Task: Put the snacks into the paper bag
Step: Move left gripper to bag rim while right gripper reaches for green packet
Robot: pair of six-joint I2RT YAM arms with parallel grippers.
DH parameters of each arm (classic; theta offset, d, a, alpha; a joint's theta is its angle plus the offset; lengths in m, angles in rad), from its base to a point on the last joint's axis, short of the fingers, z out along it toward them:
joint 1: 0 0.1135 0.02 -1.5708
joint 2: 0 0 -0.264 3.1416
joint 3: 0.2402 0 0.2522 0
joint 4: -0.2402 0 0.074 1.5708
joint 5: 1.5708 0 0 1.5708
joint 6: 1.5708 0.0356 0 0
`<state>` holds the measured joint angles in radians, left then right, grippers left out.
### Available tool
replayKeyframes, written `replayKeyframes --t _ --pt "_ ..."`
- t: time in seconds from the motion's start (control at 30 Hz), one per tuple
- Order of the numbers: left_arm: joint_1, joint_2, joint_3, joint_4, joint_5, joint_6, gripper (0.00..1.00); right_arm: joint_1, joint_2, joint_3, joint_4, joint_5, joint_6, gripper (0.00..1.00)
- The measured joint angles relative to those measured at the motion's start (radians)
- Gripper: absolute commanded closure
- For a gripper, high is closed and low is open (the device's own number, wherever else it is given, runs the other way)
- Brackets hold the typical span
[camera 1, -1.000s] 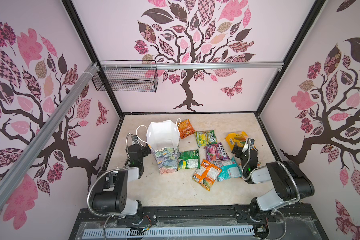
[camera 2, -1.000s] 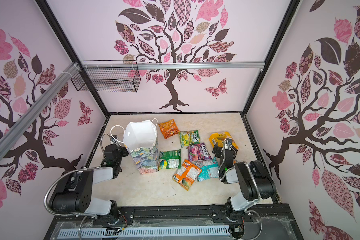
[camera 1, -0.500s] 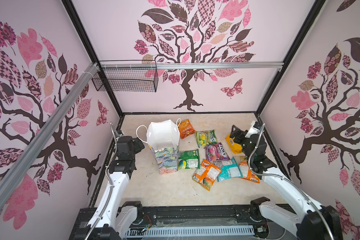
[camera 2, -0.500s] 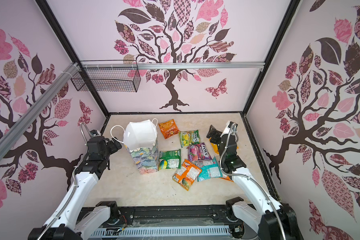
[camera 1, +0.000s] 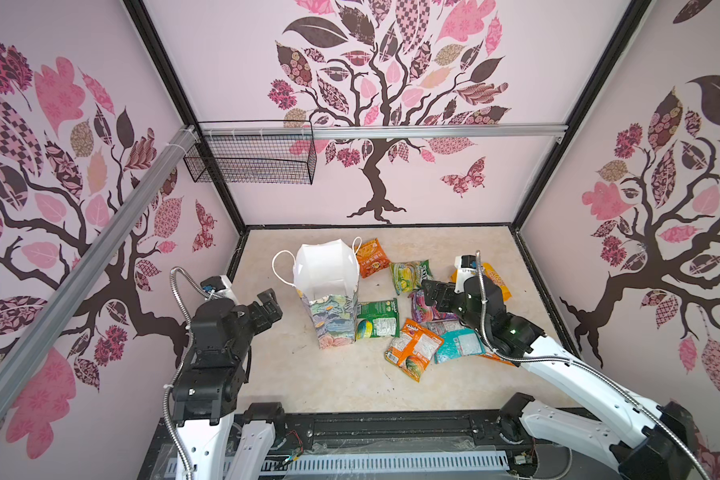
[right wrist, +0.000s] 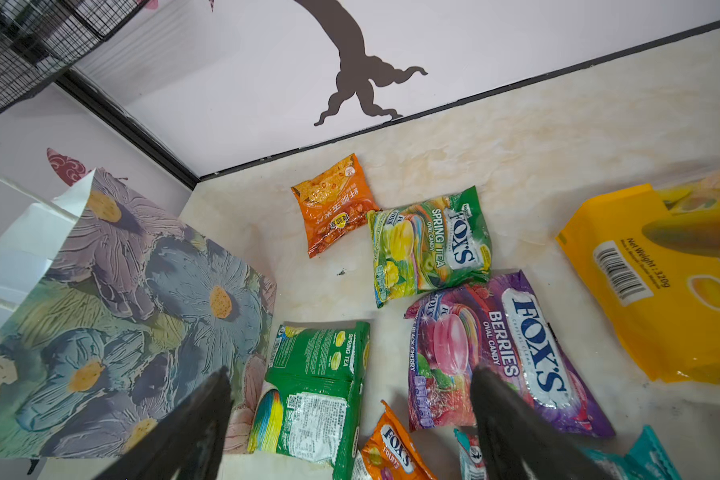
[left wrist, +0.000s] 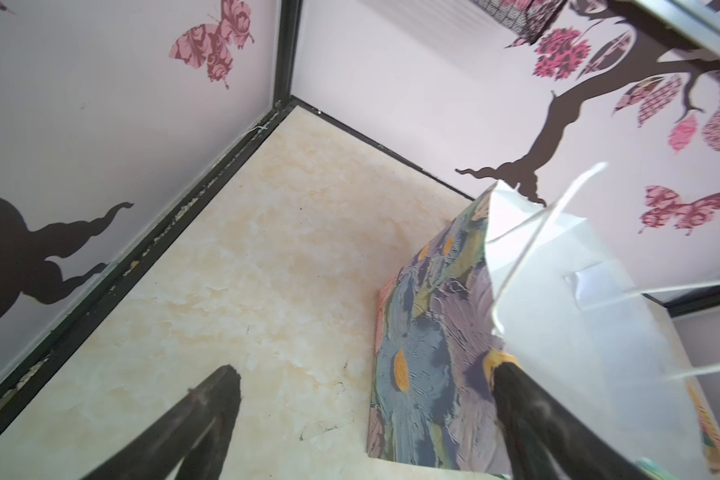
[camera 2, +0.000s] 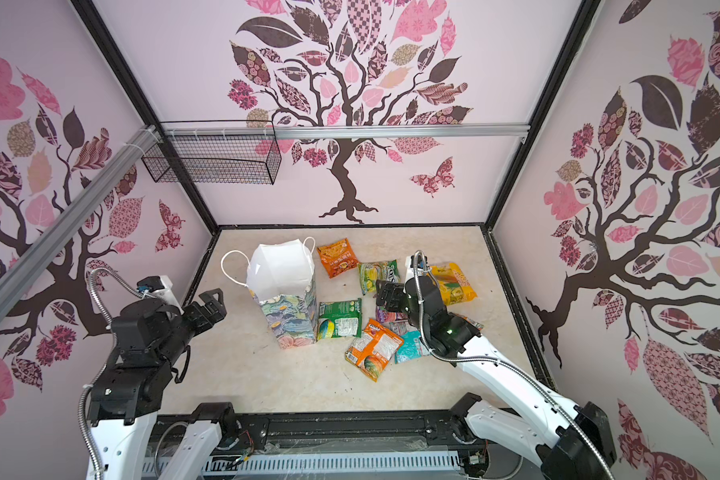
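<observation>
Snacks beside paper bag, left gripper spread empty, right gripper seemingly spread too

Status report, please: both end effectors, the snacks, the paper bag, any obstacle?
Left end effector open, empty, beside paper bag. Right end effector open, empty, over purple packet. Snacks on table, outside bag. Bag mouth unobstructed.

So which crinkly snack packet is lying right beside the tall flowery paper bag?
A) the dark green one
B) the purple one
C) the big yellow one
A: the dark green crinkly plastic packet lies flat right beside the foot of the tall flowery paper bag, nearer than any other packet.
</observation>
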<state>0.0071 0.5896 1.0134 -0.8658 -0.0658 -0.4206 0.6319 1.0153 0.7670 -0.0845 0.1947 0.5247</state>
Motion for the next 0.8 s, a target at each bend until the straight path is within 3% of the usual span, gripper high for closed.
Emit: replayKeyframes --t 0.33,0.6,0.8 --pt "0.000 -0.017 0.000 0.014 0.164 -0.032 0.02 0.000 0.192 -0.057 0.052 -0.155 -0.064 0.19" --pt "0.000 -0.032 -0.009 0.051 0.211 -0.026 0.02 0.000 0.386 -0.018 0.072 -0.288 -0.069 0.25" --pt "0.000 -0.032 -0.047 0.088 0.225 -0.017 0.02 -0.005 0.439 -0.016 0.120 -0.333 -0.051 0.33"
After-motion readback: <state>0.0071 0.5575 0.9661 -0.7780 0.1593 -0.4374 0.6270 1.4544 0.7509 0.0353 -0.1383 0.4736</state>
